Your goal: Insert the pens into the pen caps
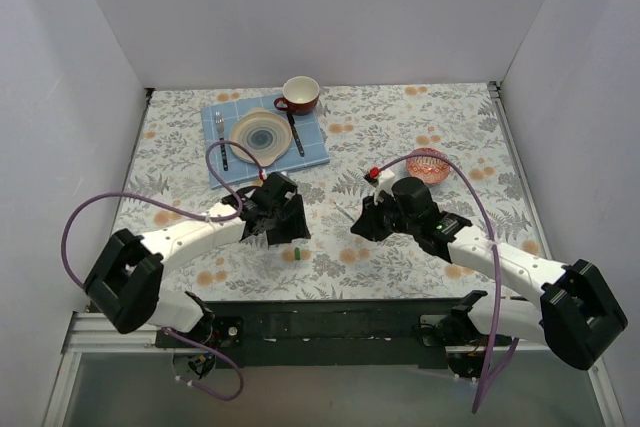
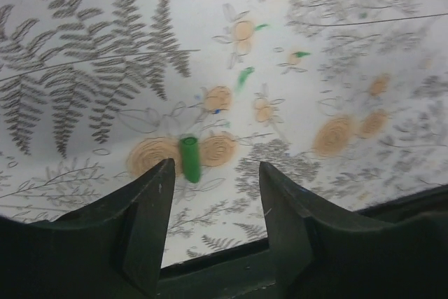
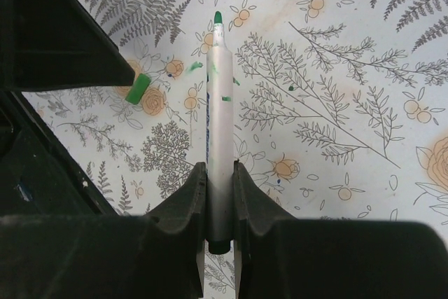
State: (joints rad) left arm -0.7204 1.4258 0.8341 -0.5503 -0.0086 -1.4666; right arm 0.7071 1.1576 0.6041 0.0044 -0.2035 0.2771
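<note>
My right gripper [image 3: 215, 169] is shut on a slim white pen [image 3: 215, 96] with a green tip that points away from it, held above the flowered tablecloth. A short dark green pen cap [image 2: 189, 159] lies on the cloth near the table's front edge. It also shows in the top view [image 1: 297, 253] and in the right wrist view [image 3: 138, 89]. My left gripper [image 2: 215, 167] is open and empty, hovering just short of the cap, which lies ahead near its left finger. In the top view the left gripper [image 1: 283, 230] and the right gripper [image 1: 365, 219] face each other. No other pens or caps show.
A blue placemat [image 1: 315, 147] at the back holds a plate [image 1: 260, 134], a fork [image 1: 221, 137] and a knife [image 1: 295, 133], with a red cup [image 1: 300, 95] behind. A pink bowl [image 1: 428, 165] stands right of centre. White walls enclose the table.
</note>
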